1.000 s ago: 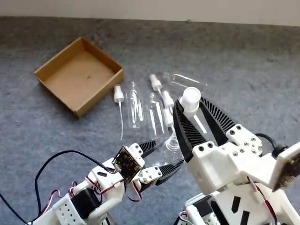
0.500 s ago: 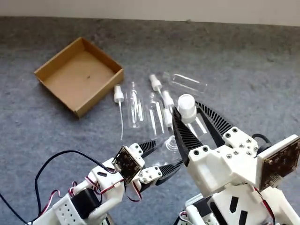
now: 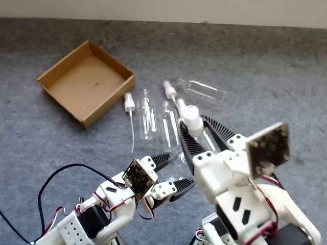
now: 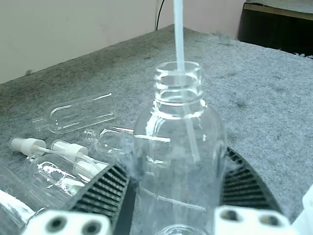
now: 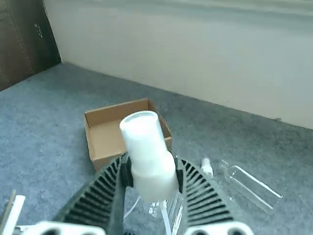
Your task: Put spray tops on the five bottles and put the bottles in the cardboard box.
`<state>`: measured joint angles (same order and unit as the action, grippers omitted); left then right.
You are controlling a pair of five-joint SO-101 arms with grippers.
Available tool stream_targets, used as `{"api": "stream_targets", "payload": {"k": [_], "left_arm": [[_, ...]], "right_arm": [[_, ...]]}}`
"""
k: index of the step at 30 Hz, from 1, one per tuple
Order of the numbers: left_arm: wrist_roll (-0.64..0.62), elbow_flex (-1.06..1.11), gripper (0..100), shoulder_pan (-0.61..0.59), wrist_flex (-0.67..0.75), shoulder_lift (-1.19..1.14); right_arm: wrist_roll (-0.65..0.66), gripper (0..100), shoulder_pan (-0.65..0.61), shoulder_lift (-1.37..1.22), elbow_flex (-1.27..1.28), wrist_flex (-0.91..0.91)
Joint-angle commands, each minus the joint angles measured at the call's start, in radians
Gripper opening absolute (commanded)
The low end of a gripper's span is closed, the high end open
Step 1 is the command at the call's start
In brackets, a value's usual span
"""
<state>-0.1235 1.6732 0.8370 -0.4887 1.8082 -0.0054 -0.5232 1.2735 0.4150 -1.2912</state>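
The spray top [image 5: 146,152] is clamped in the right end effector [image 5: 149,169]. Its tube [image 4: 180,54] dips into the neck of the clear bottle [image 4: 178,161], which the left end effector [image 3: 179,169] grips. Loose bottles [image 3: 146,115] lie on the tabletop [image 3: 265,61] beside the cardboard box [image 3: 55,72].

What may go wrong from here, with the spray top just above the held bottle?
The spray top in the right pincer looks slightly tilted, so it may meet the bottle neck crooked and not seat. Pressing down may also make the bottle slip in the left pincer.
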Motion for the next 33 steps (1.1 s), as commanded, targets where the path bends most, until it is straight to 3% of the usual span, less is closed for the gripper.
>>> {"api": "stream_targets", "payload": {"k": [1, 7, 13, 25, 29, 33], "left_arm": [[0.005, 0.022, 7, 0.010, 0.003, 0.016], [0.003, 0.022, 7, -0.053, 0.003, 0.016], [0.002, 0.022, 7, -0.087, 0.003, 0.016], [0.003, 0.022, 7, -0.094, 0.003, 0.016], [0.003, 0.022, 7, -0.097, 0.003, 0.016], [0.002, 0.021, 7, -0.154, 0.005, 0.016]], "right_arm": [[0.011, 3.4, -0.007, 0.001, 0.004, -0.058], [0.012, 4.3, -0.007, 0.001, 0.004, -0.183], [0.021, 17.6, -0.008, 0.001, 0.007, -0.245], [0.114, 17.7, 0.005, -0.001, -0.061, -0.243], [0.127, 16.9, 0.139, -0.001, -0.071, -0.236], [0.130, 6.0, 0.251, -0.001, -0.067, -0.236]]}}
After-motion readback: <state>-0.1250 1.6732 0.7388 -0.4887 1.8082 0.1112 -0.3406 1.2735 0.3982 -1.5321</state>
